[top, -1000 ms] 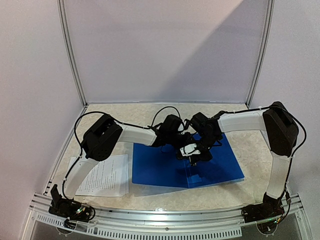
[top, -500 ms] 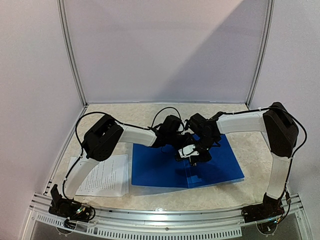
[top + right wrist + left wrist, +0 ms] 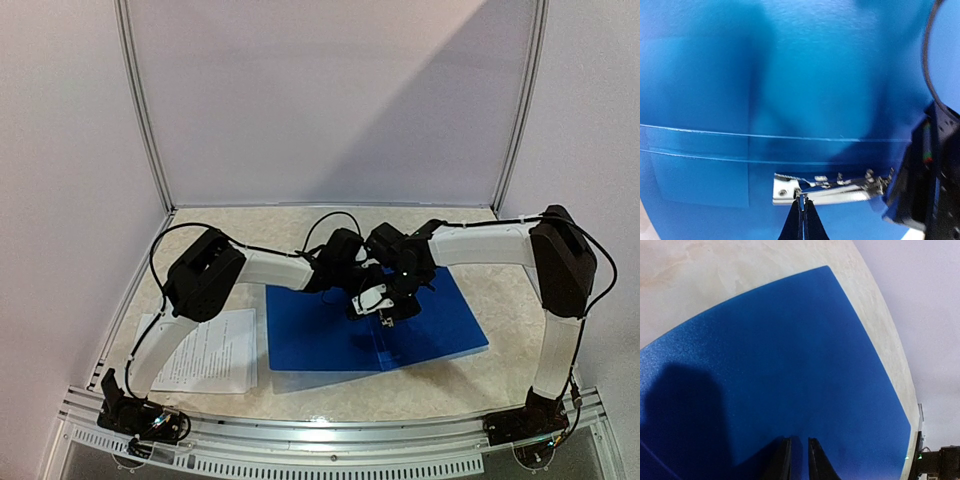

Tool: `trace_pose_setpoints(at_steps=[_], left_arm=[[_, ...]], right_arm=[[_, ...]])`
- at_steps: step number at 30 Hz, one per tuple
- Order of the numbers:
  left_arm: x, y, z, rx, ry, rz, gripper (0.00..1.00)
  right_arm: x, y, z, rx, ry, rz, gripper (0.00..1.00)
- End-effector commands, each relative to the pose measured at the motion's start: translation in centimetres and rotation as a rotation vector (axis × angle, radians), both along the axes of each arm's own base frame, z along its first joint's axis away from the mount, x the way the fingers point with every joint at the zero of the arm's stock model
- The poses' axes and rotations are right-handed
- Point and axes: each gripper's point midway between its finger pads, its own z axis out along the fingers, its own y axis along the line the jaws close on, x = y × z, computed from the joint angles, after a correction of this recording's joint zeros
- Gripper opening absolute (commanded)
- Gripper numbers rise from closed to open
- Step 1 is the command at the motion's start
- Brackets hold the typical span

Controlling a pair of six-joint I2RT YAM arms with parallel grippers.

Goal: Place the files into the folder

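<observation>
My right gripper [image 3: 801, 201] has risen a little over the open folder [image 3: 310, 340]. Its fingers are pressed together, tips at the clip [image 3: 840, 189]. My left gripper [image 3: 799, 455] rests on the blue with fingers a sliver apart; I cannot tell whether it pinches anything. The files [image 3: 205, 352] lie just left of the folder.
</observation>
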Motion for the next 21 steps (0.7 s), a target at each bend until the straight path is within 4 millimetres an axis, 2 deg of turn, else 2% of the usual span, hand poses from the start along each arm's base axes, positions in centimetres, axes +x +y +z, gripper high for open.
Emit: trace_pose_setpoints(at_steps=[1,5,7,10,15,17,21], left_arm=[[-3.5,5.3,-11.2,0.283,0.205,0.012,0.13],[-3.6,5.5,-11.4,0.288,0.207,0.01,0.13],[-3.6,5.4,-11.1,0.282,0.203,0.008,0.13],[-3.4,5.2,-10.4,0.267,0.191,0.004,0.13],[-2.7,4.7,-8.7,0.238,0.163,0.007,0.13],[-2.4,4.2,-7.4,0.204,0.139,0.004,0.13],[-1.4,3.0,-3.0,0.11,0.067,0.014,0.16]], right_arm=[[3.3,-1.3,0.9,-0.074,-0.14,-0.06,0.0],[4.0,-1.5,1.2,-0.08,-0.172,-0.07,0.0],[4.6,-1.2,1.6,-0.064,-0.203,-0.081,0.04],[5.2,0.2,3.5,0.019,-0.238,-0.102,0.12],[5.9,1.8,7.7,0.143,-0.282,-0.125,0.17],[5.9,2.0,8.6,0.17,-0.293,-0.128,0.2],[5.7,2.0,9.6,0.197,-0.301,-0.151,0.33]])
